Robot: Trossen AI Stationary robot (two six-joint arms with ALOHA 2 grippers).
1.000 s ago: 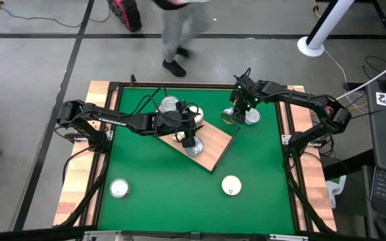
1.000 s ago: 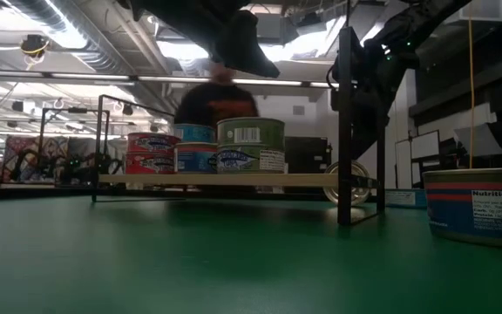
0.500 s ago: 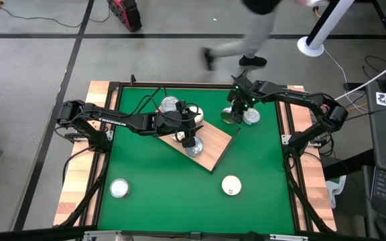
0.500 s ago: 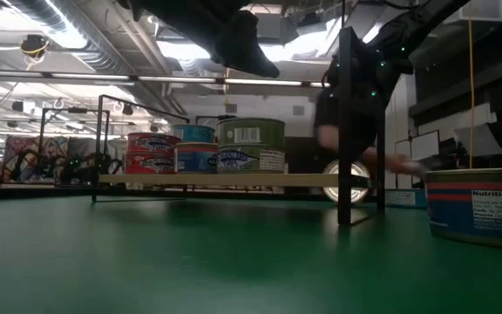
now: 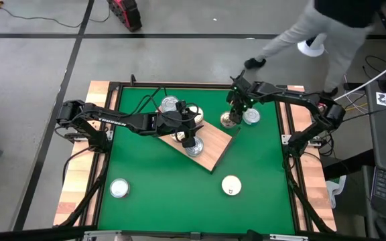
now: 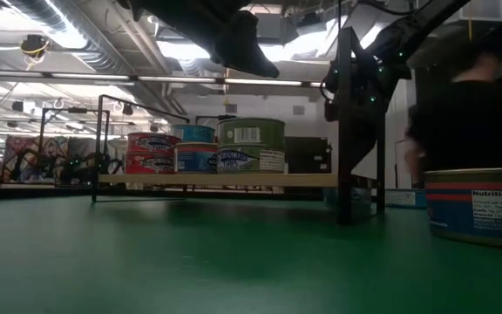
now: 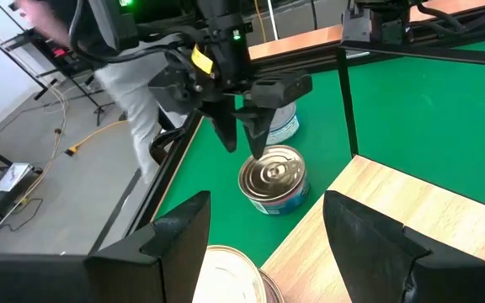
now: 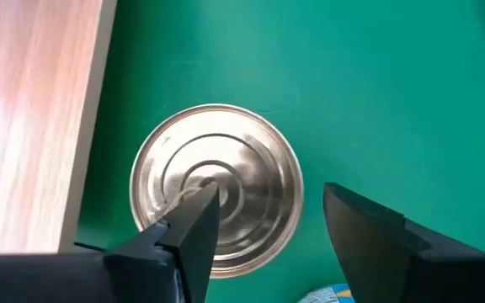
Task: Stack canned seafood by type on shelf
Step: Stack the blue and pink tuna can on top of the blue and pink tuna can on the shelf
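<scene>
High view: the wood-grain shelf (image 5: 210, 148) lies at an angle on the green surface (image 5: 159, 194). The left gripper (image 5: 189, 138) is over the shelf, above a silver-lidded tin (image 5: 194, 148); another tin (image 5: 170, 104) sits behind the arm. The right gripper (image 5: 232, 115) hangs over a tin (image 5: 230, 120) standing on the mat just beside the shelf's far corner, with a blue-labelled tin (image 5: 251, 116) next to it. Two more tins rest nearer the front — a silver one (image 5: 118, 188) at front left, a cream-lidded one (image 5: 230, 185) at front right. A person (image 5: 327, 27) leans in beyond the far right corner.

Low view: stacked tins (image 6: 207, 146) stand on the raised shelf; a green-labelled tin (image 6: 251, 133) tops one stack. A large blue-and-red tin (image 6: 478, 206) fills the right foreground.

Left wrist view: the left gripper's fingers (image 7: 179, 240) stand apart, gripping nothing. Beyond them the right gripper (image 7: 244, 139) points down over the upright tin (image 7: 274, 180).

Right wrist view: the right gripper's fingers (image 8: 196, 227) are spread above the tin's lid (image 8: 217, 189) — not clamped on it.
</scene>
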